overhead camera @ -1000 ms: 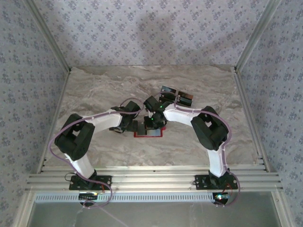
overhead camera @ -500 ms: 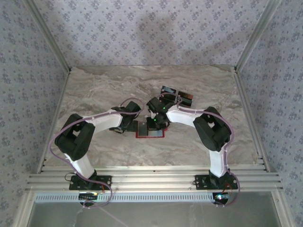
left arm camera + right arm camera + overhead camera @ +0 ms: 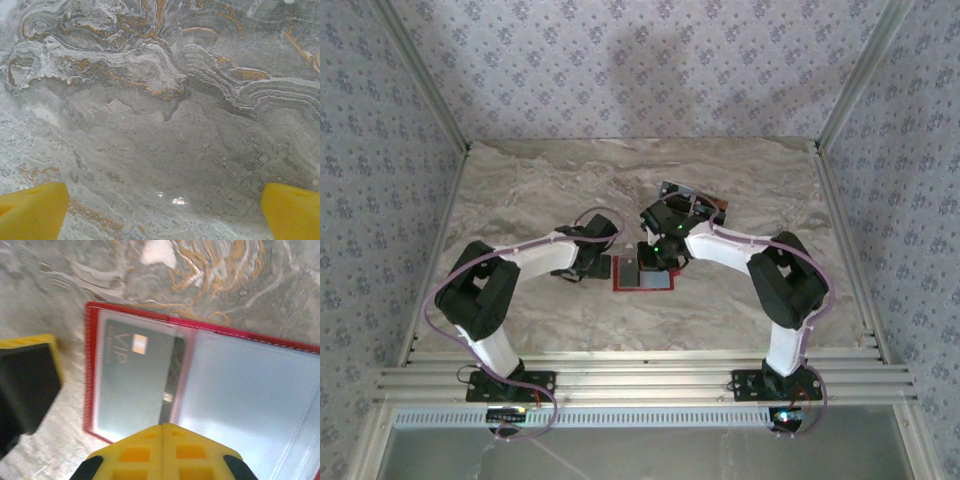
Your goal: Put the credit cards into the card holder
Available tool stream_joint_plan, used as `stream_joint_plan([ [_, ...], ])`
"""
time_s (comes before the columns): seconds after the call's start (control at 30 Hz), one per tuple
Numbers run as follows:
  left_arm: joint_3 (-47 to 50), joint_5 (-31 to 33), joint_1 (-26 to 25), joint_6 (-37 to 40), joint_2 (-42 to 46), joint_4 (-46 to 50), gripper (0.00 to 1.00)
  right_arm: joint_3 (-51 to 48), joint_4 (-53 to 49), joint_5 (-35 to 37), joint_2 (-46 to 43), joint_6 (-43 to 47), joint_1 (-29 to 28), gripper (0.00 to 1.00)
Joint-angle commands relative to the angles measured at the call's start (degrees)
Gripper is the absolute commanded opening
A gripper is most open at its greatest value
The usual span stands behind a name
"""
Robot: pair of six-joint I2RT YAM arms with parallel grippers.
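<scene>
Overhead, a marble-patterned grey-and-beige worktop (image 3: pixel 520 200) sits between walls of blue-flowered wallpaper (image 3: pixel 620 60), with ribbed aluminium rails (image 3: pixel 640 380) along its near edge. The small red leather-like folding card holder (image 3: pixel 642 288) lies open and flat near the middle. Both white-and-black arms bend in over it: the left arm (image 3: pixel 540 250) reaches its left edge, and the right arm (image 3: pixel 720 240) hangs over its far side, hiding part of it. Flat, glossy black rectangular credit cards (image 3: pixel 705 205) lie just behind the right wrist, partly covered by that arm.

From the left wrist, the stone looks smooth, with orange veins and a spot of glare. The left jaws stand wide, one yellow fingertip (image 3: pixel 30 212) in each bottom corner and bare worktop between.

From the right wrist, the holder's red stitched border (image 3: pixel 90 365) frames two clear plastic pockets. The left pocket holds a dark grey VIP card (image 3: pixel 140 375) with a gold chip; the right pocket shows pale blue-grey. The right jaws are closed, their yellow fingertips (image 3: pixel 145 450) meeting at a seam over the holder's near edge; whether they touch it I cannot tell. One yellow-and-black jaw of the left gripper hangs just beside the holder's left edge.
</scene>
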State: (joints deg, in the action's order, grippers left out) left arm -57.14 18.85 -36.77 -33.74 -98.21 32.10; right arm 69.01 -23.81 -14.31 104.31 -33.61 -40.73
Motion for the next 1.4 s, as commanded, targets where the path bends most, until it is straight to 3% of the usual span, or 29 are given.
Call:
stream_joint_plan([
  [0.0, 0.61, -1.6, -0.59, 0.16, 1.52, 1.01, 1.0, -0.19, -0.62, 0.56, -2.06, -0.63, 0.21, 0.03],
  [1.37, 0.37, -3.27, -1.5, -0.19, -3.91, -1.77, 1.0, -1.21, 3.34, -2.58, 6.16, -1.99, -1.11, 0.02],
])
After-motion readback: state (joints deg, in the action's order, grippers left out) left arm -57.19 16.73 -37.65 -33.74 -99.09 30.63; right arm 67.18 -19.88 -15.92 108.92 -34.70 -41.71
